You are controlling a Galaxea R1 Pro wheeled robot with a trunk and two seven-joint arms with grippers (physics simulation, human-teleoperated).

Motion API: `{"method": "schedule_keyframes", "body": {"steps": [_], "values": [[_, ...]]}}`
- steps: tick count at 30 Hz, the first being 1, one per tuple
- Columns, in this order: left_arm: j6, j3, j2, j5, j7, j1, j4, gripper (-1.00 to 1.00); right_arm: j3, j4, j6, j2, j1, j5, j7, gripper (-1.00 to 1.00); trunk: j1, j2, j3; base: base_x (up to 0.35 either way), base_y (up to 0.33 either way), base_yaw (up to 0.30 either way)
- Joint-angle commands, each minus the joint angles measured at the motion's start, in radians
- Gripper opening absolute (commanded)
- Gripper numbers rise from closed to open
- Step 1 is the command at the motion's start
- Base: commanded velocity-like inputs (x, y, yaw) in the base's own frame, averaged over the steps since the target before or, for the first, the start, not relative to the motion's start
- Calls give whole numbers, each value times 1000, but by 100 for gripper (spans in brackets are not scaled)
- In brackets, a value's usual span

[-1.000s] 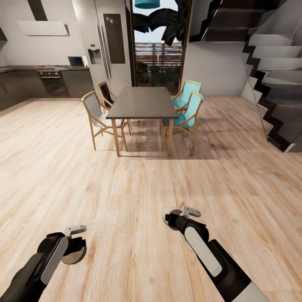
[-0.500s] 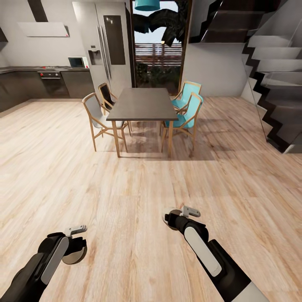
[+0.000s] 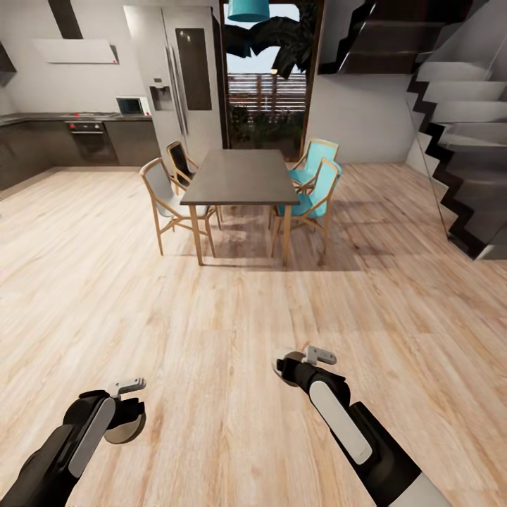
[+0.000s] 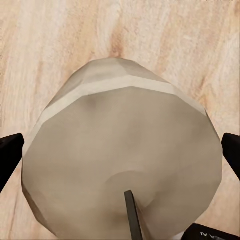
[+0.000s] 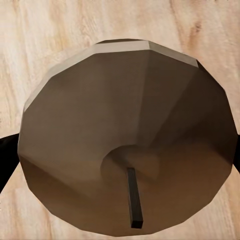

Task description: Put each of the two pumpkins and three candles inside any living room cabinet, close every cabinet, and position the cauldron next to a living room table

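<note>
While the wood floor (image 3: pixel 232 317) is crossed, candles are carried.
One candle (image 4: pixel 122 165) is gripped by the left gripper (image 3: pixel 120 415), another candle (image 5: pixel 127 150) by the right gripper (image 3: pixel 299 362).

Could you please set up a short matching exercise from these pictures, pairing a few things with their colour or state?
Things:
1. dining table
2. chairs on the right of the table
3. candle in the left gripper
4. lamp above the table

Colour or state:
A. pale beige, held between the fingers
B. dark top on wooden legs
C. teal seats
D. teal, hanging

Pairs: 1-B, 2-C, 3-A, 4-D
</note>
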Motion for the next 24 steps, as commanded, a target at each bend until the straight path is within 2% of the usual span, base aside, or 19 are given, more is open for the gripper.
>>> {"method": "schedule_keyframes", "body": {"steps": [1, 10, 24], "values": [[3, 0, 0, 10, 9, -1, -1, -100, 2, -1, 0, 0, -1, -9, -9, -100, -4, 7, 2, 0, 0, 102], [4, 1, 0, 9, 9, -1, -1, -100, 2, -1, 0, -1, -1, -9, -9, -100, -4, 7, 3, 0, 0, 157], [4, 3, 0, 9, 9, -1, -3, -100, 2, 0, 0, 0, -1, -9, -9, -100, -4, 7, 9, 0, 0, 266]]}}
